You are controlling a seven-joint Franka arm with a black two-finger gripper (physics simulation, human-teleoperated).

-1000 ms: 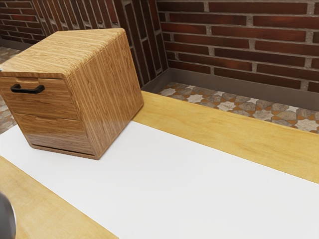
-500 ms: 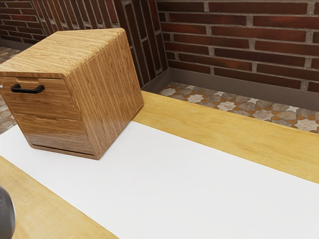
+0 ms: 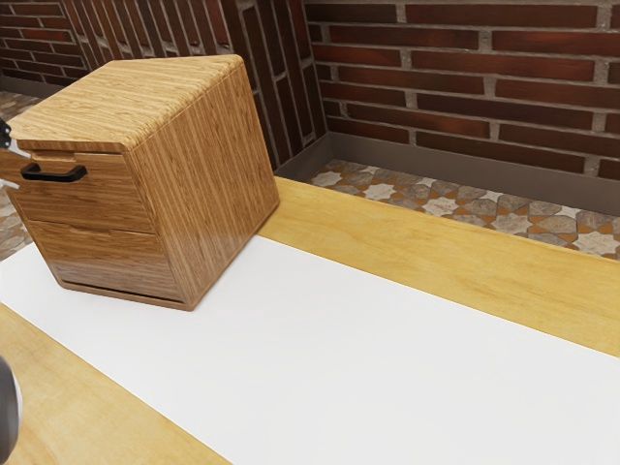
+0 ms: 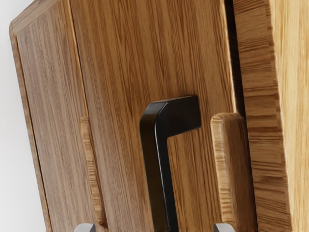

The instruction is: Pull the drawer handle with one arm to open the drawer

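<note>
from the side, the wooden cabinet (image 3: pixel 165 165) sits on the white mat (image 3: pixel 339 368) toward the exterior view's left, with the black drawer handle (image 3: pixel 53 173) on its top drawer front. from the hand's camera, the gripper (image 4: pixel 153 227) is spread apart, its grey fingertips (image 4: pixel 85 227) either side of the drawer handle (image 4: pixel 161 159) and clear of it.

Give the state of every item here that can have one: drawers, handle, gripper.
top drawer: looks shut, front level with the cabinet's face.
lower drawer: shut.
handle: not gripped, lies between the fingertips with space on both sides.
gripper: open, straddling the handle.
</note>
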